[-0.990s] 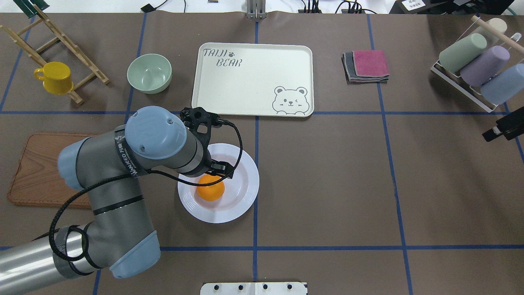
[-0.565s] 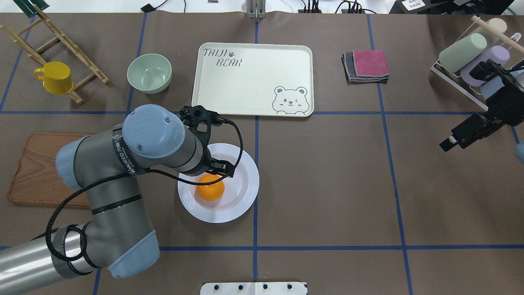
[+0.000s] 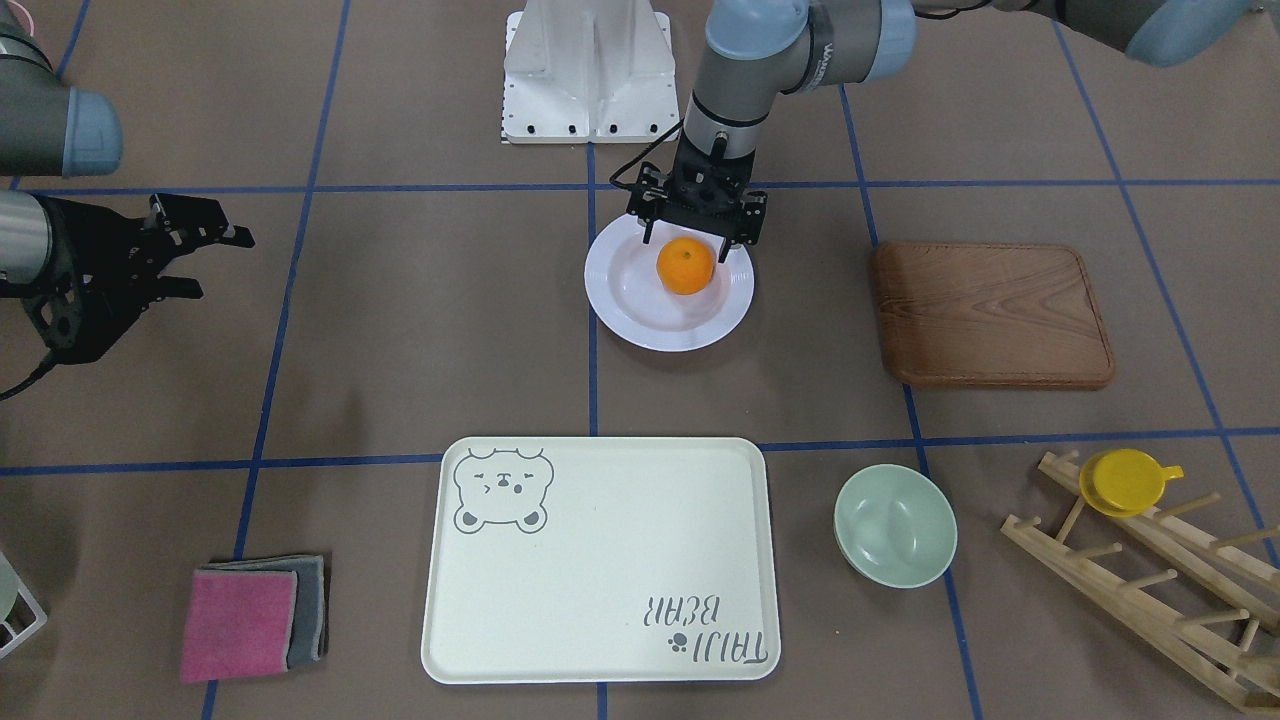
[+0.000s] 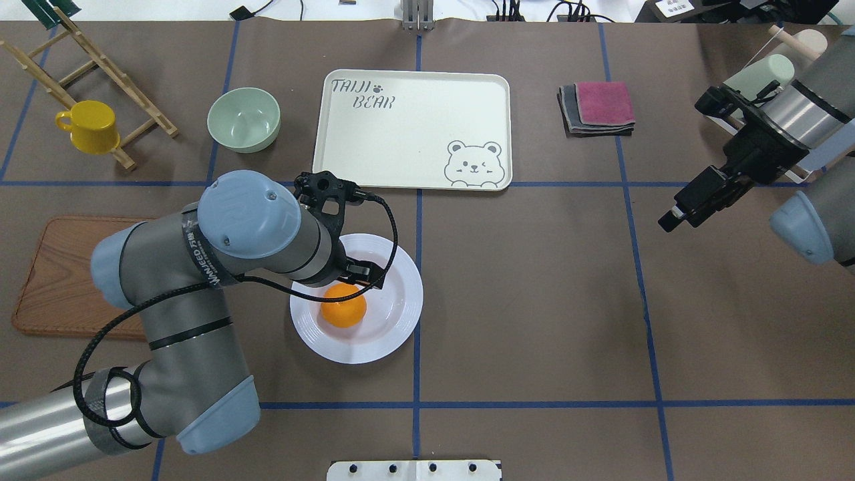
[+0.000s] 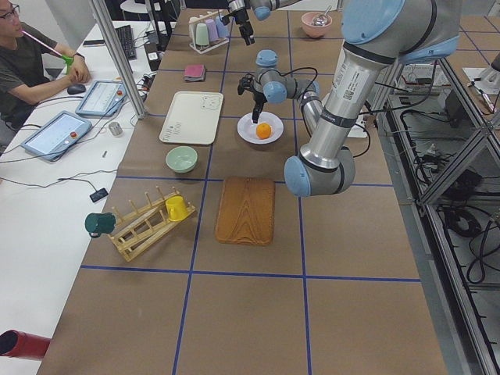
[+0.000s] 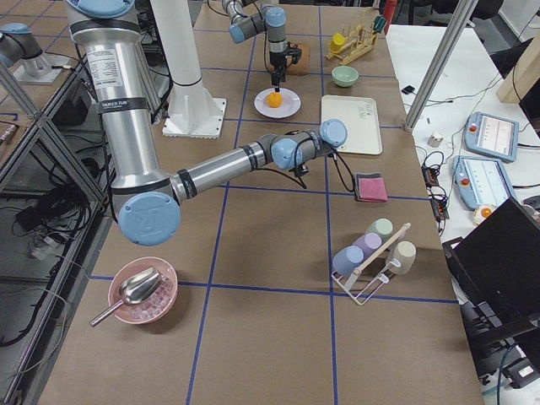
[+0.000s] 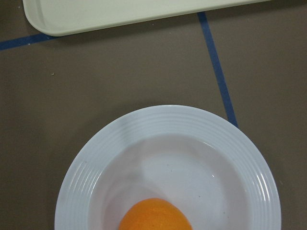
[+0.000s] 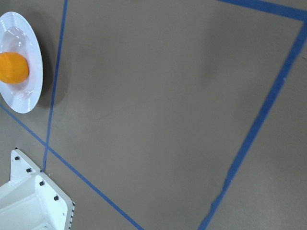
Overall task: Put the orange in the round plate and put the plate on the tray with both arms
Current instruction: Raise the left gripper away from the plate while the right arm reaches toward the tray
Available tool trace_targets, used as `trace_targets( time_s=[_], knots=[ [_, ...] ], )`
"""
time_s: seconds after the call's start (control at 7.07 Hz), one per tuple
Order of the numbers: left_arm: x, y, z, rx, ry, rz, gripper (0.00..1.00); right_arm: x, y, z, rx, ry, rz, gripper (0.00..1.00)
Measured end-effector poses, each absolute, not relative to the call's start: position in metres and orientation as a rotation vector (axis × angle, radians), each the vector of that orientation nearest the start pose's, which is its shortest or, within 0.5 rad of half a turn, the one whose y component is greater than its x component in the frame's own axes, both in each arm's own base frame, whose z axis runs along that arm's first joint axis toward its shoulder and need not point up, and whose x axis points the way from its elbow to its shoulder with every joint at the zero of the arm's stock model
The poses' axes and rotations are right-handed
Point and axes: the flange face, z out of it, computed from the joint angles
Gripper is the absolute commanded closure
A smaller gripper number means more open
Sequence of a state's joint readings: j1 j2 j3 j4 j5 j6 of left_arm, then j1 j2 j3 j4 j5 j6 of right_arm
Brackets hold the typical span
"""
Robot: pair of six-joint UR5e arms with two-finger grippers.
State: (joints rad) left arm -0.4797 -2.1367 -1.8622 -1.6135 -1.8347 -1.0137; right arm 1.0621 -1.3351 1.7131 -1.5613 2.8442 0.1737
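The orange [image 3: 685,266] lies in the white round plate [image 3: 640,312], a little toward the robot's side of its well. My left gripper [image 3: 697,240] hangs open just above the orange, one finger on each side, not touching it. In the overhead view the left wrist hides most of that gripper, and the orange [image 4: 343,308] and plate [image 4: 395,319] show below it. The cream tray [image 4: 414,133] lies beyond the plate with nothing on it. My right gripper [image 3: 220,265] is open and holds nothing, far off to the robot's right of the plate.
A pale green bowl [image 4: 244,119] sits left of the tray, and a wooden board [image 4: 53,280] lies under the left arm's elbow. A yellow cup [image 4: 90,125] hangs on a wooden rack. Folded cloths [image 4: 598,107] and a cup rack [image 4: 755,77] stand at the right.
The right arm has swung in from the right edge toward the table's middle. The left arm has hardly moved; the orange stays in the plate.
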Motion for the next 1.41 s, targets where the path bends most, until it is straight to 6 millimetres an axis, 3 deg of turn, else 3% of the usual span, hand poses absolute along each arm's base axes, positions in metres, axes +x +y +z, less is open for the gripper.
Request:
trace_targets(
  time_s=[0.28,0.57,0.85,1.13,1.41],
  knots=[
    [0.503,-0.382,0.206,0.232,0.904,0.190,0.02,-0.271,-0.541,0.404,-0.070,-1.330,-0.587,0.00],
    [0.502,-0.384,0.206,0.233,0.904,0.187,0.02,-0.306,-0.577,0.375,-0.055,-1.335,-0.622,0.00],
    [0.494,-0.394,0.206,0.230,0.908,0.178,0.02,-0.327,-0.602,0.349,-0.087,-1.336,-0.588,0.00],
    [0.457,-0.428,0.216,0.210,0.922,0.200,0.02,-0.336,-0.600,0.327,-0.128,-1.337,-0.545,0.00],
    [0.397,-0.473,0.247,0.220,0.903,0.235,0.02,-0.347,-0.589,0.308,-0.149,-1.340,-0.535,0.00]
  ],
)
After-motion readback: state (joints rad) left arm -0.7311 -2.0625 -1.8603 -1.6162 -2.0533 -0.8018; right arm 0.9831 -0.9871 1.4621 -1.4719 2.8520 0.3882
